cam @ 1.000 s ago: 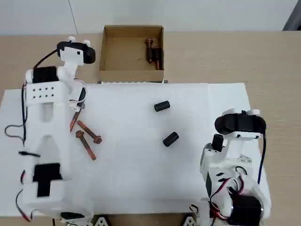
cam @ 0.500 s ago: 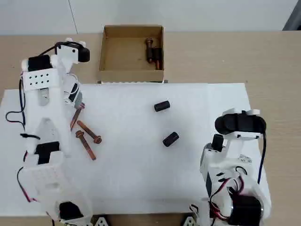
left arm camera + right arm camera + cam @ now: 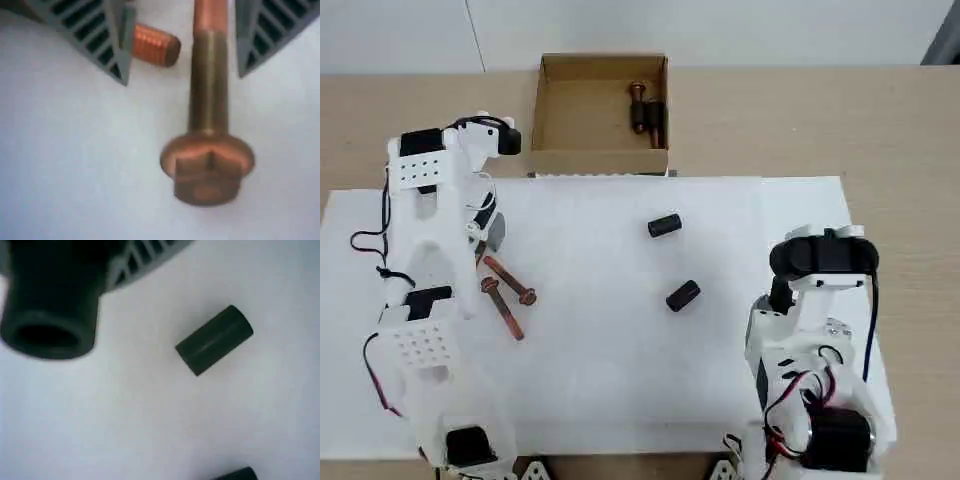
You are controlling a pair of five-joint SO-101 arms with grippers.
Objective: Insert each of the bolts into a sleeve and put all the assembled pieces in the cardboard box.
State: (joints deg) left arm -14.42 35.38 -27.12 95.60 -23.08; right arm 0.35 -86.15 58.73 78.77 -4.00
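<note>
The cardboard box (image 3: 552, 110) sits on the wooden table (image 3: 820, 120). Its front wall lies right along the far edge of the white foam sheet (image 3: 620, 390). Two put-together pieces (image 3: 647, 110) lie side by side in the box, against its right wall.

The left gripper (image 3: 181, 72) is down on the sheet, in front of the box's left corner and a bit out to the side. Its fingers (image 3: 100, 35) are open, one on each side of a bolt (image 3: 209, 125). One finger is very close to the bolt's stem and the other has more room. The bolt lies flat on the sheet. The screw end of a second bolt (image 3: 155, 45) pokes in just beside the other finger. A third bolt (image 3: 503, 310) lies just past the second bolt, farther from the box.

Two loose sleeves lie in front of the box's right corner. The closer sleeve (image 3: 664, 225) is near the box, and the farther sleeve (image 3: 683, 295) is a little more away. A wide stretch of white sheet lies between the bolts and these sleeves.

The right gripper (image 3: 782, 302) is far from the box, near the sheet's right edge. It looks closed on a black held sleeve (image 3: 47, 305), with the hollow end showing.
</note>
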